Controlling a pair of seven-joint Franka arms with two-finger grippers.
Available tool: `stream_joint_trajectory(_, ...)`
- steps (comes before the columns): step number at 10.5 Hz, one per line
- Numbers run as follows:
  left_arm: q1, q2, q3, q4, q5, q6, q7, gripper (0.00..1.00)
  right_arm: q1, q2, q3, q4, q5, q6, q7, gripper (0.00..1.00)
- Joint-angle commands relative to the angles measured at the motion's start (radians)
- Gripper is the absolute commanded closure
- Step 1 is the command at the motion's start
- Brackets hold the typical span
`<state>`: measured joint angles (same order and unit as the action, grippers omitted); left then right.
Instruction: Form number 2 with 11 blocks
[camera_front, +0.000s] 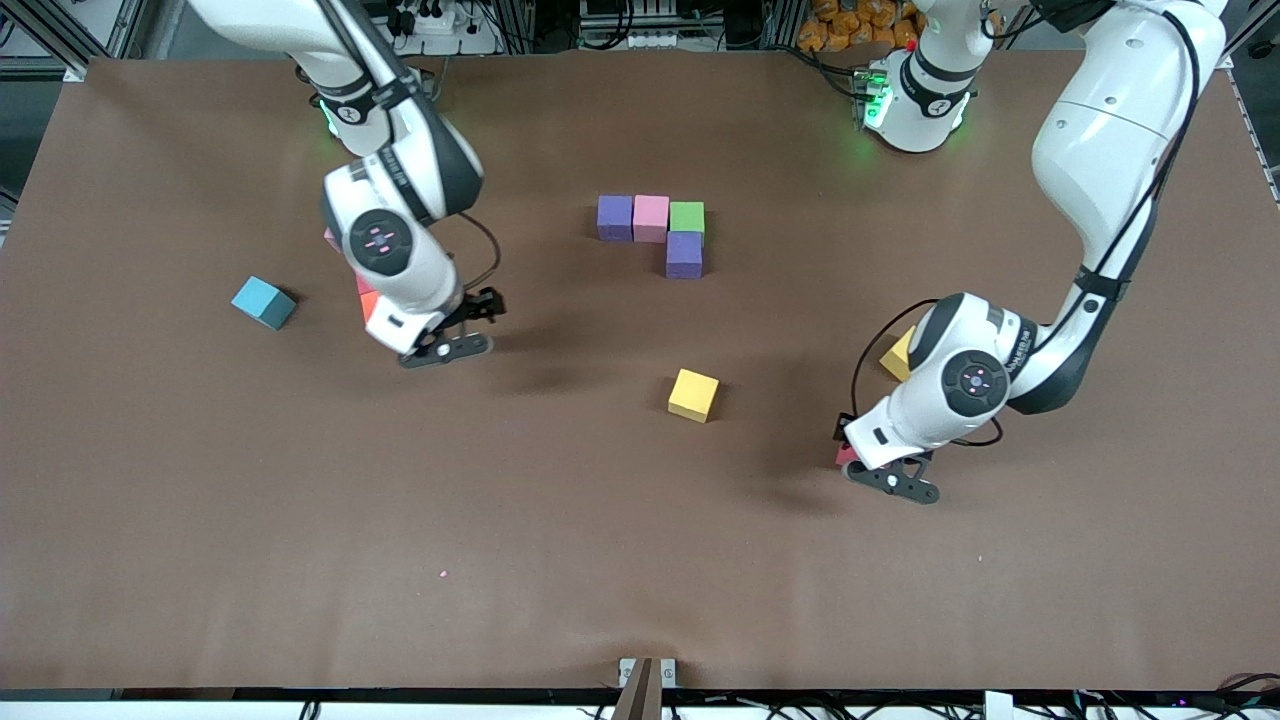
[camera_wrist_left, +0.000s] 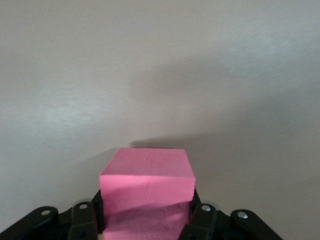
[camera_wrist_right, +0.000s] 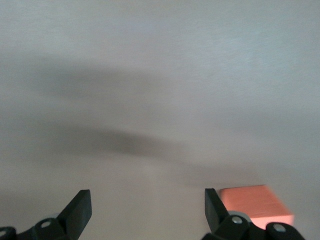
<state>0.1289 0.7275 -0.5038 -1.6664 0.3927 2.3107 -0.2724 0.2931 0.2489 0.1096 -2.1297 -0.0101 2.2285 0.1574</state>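
Note:
Four blocks lie joined at mid-table: purple (camera_front: 614, 217), pink (camera_front: 651, 217) and green (camera_front: 687, 215) in a row, with a second purple one (camera_front: 684, 254) touching the green one, nearer the front camera. Loose blocks: a yellow one (camera_front: 693, 395), a light blue one (camera_front: 264, 302), and another yellow one (camera_front: 898, 355) half hidden by the left arm. My left gripper (camera_front: 880, 470) (camera_wrist_left: 148, 210) is shut on a pink block (camera_wrist_left: 147, 180), low at the table. My right gripper (camera_front: 470, 328) (camera_wrist_right: 147, 207) stands open with nothing between its fingers, an orange block (camera_wrist_right: 255, 205) just outside one finger.
Under the right arm, an orange-red block (camera_front: 366, 298) and a sliver of a pink one (camera_front: 331, 238) peek out. The brown table (camera_front: 560, 520) stretches bare toward the front camera. The arm bases stand along the table's back edge.

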Motion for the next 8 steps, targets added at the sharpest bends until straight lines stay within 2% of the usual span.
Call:
stream_joint_trajectory(1,-0.032,-0.025,-0.034,-0.006,0.014,-0.034,-0.179,0.43,-0.142,-0.063,0.022,-0.096,-0.011,0.058,-0.154,0.0)
stream_joint_trajectory(5,-0.142,-0.049,-0.044,-0.009,0.015,-0.143,-0.44,0.45,-0.206,-0.048,0.022,-0.136,-0.013,0.072,-0.251,0.0)
stream_joint_trajectory(7,-0.184,-0.072,-0.057,-0.012,0.015,-0.177,-0.554,0.44,-0.206,-0.046,0.021,-0.221,-0.016,0.185,-0.281,0.0)
stream_joint_trajectory(8,-0.183,-0.072,-0.088,-0.016,0.015,-0.183,-0.598,0.45,-0.207,-0.046,0.021,-0.267,-0.016,0.238,-0.288,0.0)
